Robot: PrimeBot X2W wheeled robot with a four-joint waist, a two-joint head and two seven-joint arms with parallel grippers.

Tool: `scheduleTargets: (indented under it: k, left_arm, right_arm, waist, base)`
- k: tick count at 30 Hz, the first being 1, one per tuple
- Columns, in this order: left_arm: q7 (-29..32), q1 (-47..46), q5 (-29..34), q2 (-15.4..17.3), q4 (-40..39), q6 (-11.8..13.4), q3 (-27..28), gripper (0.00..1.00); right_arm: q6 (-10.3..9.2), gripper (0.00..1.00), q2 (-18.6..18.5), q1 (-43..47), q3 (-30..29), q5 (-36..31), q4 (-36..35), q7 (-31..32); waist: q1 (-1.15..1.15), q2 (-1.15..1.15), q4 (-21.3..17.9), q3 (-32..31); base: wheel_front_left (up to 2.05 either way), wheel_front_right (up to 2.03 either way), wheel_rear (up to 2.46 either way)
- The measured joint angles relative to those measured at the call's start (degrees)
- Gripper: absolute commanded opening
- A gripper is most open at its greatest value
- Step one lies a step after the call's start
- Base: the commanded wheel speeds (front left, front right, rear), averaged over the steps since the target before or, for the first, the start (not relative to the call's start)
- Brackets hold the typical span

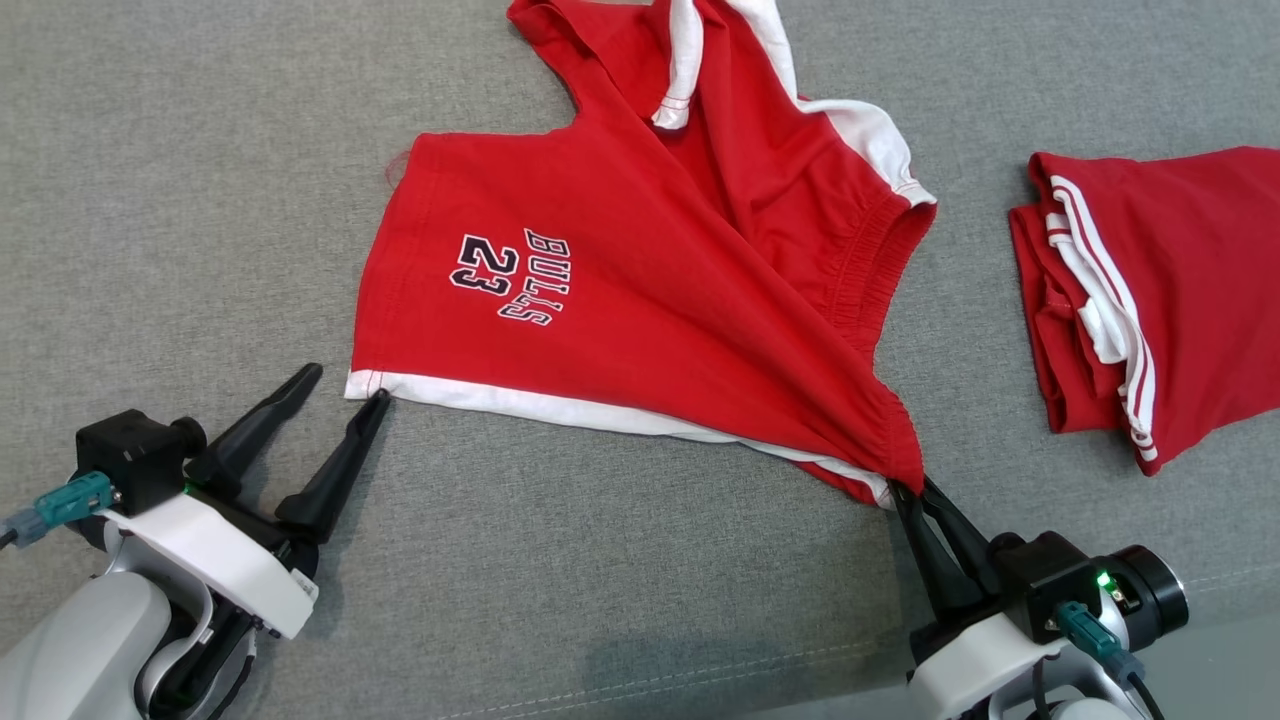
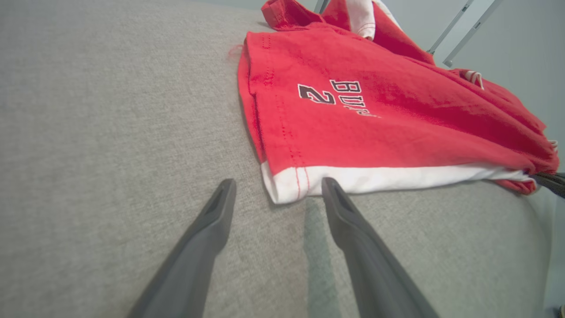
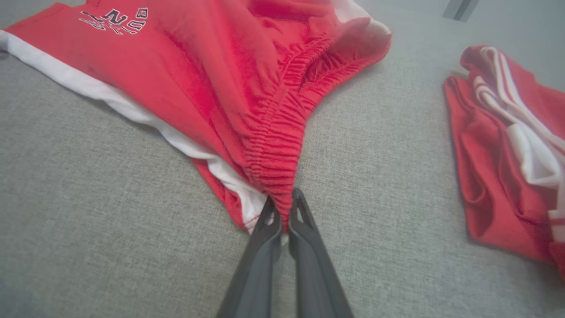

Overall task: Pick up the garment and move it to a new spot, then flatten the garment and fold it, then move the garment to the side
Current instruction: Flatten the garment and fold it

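Red basketball shorts (image 1: 620, 270) printed "BULLS 23" lie partly spread on a grey fabric-covered bench (image 1: 150, 200). The upper part of the shorts is bunched and twisted, with white trim folded over itself. The jaws of our right gripper (image 1: 912, 488) are closed tight on the shorts' lower right corner, where the gathered elastic waistband (image 3: 282, 154) and the white hem meet, and the cloth runs in taut creases from that pinch up across the shorts. The jaws of our left gripper (image 1: 346, 382) stand wide apart and hold nothing. They are aimed at the shorts' lower left corner (image 1: 365, 383), one fingertip right at the white hem and the other just outside it on bare bench. To the right of the shorts, and apart from them, sits a second red garment (image 1: 1180, 280) with white stripes, already folded. We judge that we are at the flattening step, with one corner secured and the other about to be taken. The next move calls for easing the left jaws around that hem corner and closing on both layers of cloth. We would then draw the two corners apart so that the bunched upper part of the shorts can spread flat before any fold.
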Motion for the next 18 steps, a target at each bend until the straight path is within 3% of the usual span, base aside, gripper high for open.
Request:
scheduleTargets:
  k: [18]
  left_arm:
    - [-0.09,0.01,2.78,0.6,-1.88,0.0,-2.85,1.0]
  right_arm:
    - [-0.01,0.0,-0.02,-0.18,0.21,0.69,0.88,-0.92]
  waist:
    - [0.0,0.0,0.08,-0.49]
  base:
    - [0.0,0.0,0.0]
